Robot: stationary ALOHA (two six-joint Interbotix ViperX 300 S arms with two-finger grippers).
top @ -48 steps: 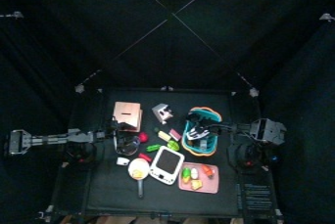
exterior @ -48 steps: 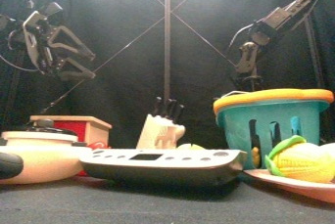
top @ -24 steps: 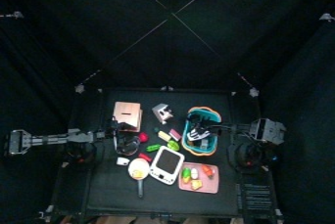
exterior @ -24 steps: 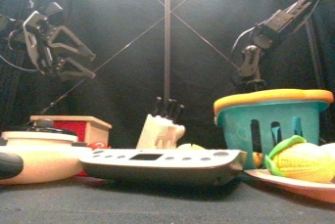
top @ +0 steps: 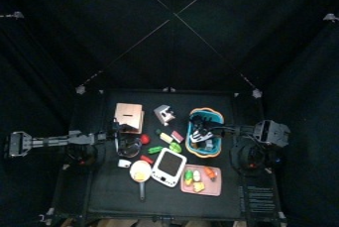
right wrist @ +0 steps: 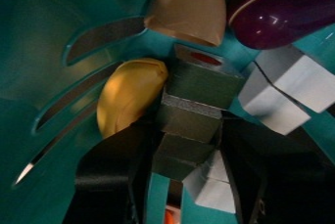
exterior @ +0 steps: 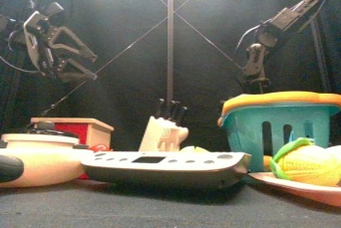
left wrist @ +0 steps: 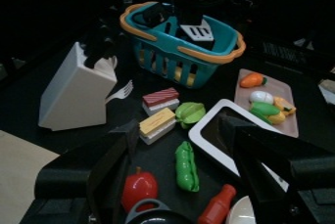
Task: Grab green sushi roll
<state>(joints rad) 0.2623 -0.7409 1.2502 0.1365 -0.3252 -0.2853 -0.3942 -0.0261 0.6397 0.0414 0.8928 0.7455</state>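
**Right wrist view: green sushi roll between my jaws, contact unconfirmed**

Right wrist view places the green sushi roll [right wrist: 199,106] inside the teal basket [right wrist: 53,32]. It lies among a yellow piece [right wrist: 131,93], a tan piece [right wrist: 190,8], a purple piece [right wrist: 281,18] and a white block [right wrist: 291,86] just beside it.

Right gripper [right wrist: 197,159]: jaws stand apart, one on each side of the roll. I cannot confirm that either pad touches it. Nothing is lifted.

Left gripper [left wrist: 183,145]: released, jaws spread, hanging clear above the table's left side, well apart from the basket.

Handling assessment: the roll looks like a small toy block, so I judge it light and stiff. Its dark wrap shows some sheen and may be slippery. I see no fragility concern.

Recommended hold: across the two flat wrapped sides, at mid-length, pads square to the faces. The white block sits close enough to get caught by one jaw, and the basket wall leaves little room.
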